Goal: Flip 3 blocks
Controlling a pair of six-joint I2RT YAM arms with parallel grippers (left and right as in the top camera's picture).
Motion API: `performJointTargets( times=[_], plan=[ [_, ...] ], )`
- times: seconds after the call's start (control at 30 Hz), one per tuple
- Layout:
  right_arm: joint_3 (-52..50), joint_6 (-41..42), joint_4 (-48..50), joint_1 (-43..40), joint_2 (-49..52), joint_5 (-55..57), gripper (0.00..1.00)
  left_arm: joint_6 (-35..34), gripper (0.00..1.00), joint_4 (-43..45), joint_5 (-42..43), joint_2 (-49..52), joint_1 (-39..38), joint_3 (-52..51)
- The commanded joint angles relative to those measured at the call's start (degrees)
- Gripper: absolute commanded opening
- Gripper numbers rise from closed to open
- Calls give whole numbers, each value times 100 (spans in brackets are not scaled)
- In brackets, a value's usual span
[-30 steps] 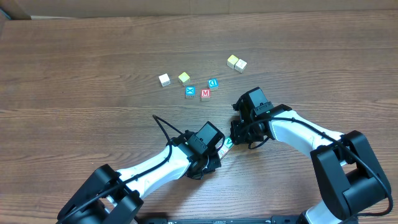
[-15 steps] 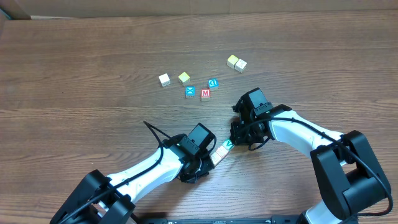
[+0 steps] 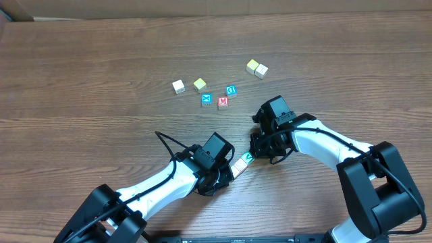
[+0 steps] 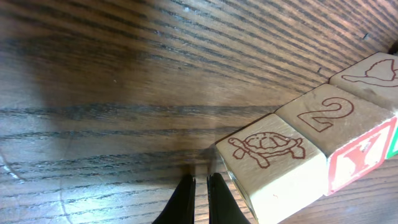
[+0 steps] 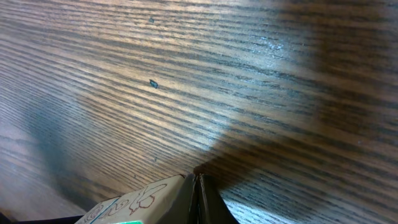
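Three wooden blocks lie touching in a short row between my two grippers. The left wrist view shows a turtle block, a middle block with a 2 on top and a red Y side, and a bird block. My left gripper is shut and empty, its tips on the table right beside the turtle block's corner. My right gripper is shut and empty too, pressed against the bird block with the green V face. In the overhead view, the left gripper and right gripper flank the row.
Further back on the table lie a white cube, a yellow-green cube, a blue X cube, a red M cube, a blue D cube and two pale cubes side by side.
My left arm has drawn back down and to the left, uncovering the row of blocks it hid a second ago. The right arm has stayed put.
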Motion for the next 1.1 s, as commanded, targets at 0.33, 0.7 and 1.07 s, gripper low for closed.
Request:
performJointTargets(
  times=[0.33,0.7,1.07],
  plan=[
    [-87,-42,-20,26,103,26,4,76,4,286,-57,59,42,-96],
    [-87,-42,-7,26,103,24,4,68,4,367,-13,59,26,-96],
    [-87,-155,85,26,103,-31,4,-59,4,492,70,63,-109,-96]
  ],
)
